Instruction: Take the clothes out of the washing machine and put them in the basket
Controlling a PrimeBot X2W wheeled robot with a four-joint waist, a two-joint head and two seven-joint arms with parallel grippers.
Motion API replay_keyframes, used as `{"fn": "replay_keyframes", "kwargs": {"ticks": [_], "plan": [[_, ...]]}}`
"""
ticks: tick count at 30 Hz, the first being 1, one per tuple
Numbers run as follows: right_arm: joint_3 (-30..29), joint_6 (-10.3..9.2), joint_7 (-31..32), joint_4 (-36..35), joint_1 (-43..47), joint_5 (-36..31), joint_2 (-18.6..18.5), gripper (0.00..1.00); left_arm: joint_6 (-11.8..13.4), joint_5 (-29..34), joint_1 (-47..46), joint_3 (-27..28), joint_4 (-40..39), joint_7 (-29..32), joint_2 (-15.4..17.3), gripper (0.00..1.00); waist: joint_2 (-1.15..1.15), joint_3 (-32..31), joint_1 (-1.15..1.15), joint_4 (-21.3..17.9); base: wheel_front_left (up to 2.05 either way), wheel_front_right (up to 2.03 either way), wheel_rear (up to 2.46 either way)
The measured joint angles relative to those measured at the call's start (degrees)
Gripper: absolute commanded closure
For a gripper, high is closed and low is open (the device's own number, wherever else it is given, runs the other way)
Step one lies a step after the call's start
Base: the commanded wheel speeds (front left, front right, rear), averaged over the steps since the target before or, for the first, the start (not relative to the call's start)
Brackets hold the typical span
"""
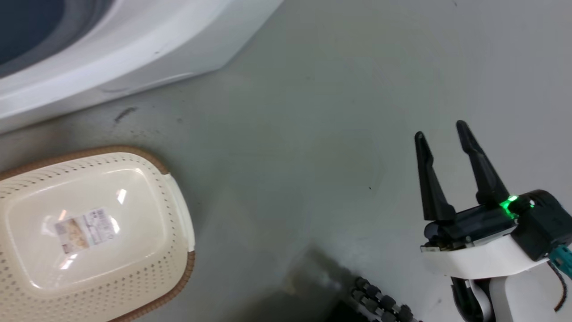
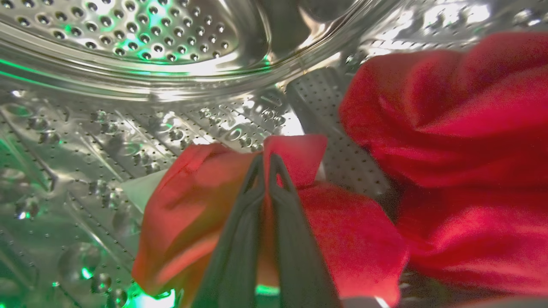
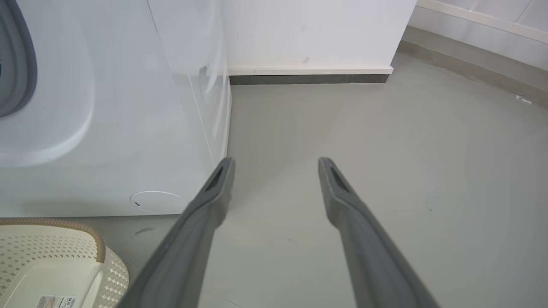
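A red garment's (image 2: 188, 205) upturned fold was pinched between the left gripper's (image 2: 266, 157) fingers (image 2: 239, 239) in the drum (image 2: 128, 34), the right gripper's (image 1: 440, 129) fingers held spread.

Sticker (image 1: 85, 229) in basket (image 1: 172, 250): seemingly illegible.

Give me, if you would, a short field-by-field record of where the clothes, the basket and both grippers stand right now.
left gripper: inside the steel drum, fingers shut on a fold of the red garment
other clothes: a larger red heap lies beside it in the drum
right gripper: open, holding nothing, above the grey floor
basket: on the floor by the washing machine, no clothes in it, a label on its bottom
stage: nothing in the basket yet
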Motion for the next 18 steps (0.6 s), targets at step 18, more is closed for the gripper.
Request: {"fn": "replay_keyframes", "kwargs": {"ticks": [18], "plan": [[-3.6,0.00,0.0,2.1,3.1,-6.8,0.0,0.00,2.1,-5.4,19.5,1.6,7.2,-30.8,-13.3,1.00,0.00,-18.5,-0.01,8.5,0.00,0.00,0.00]]}}
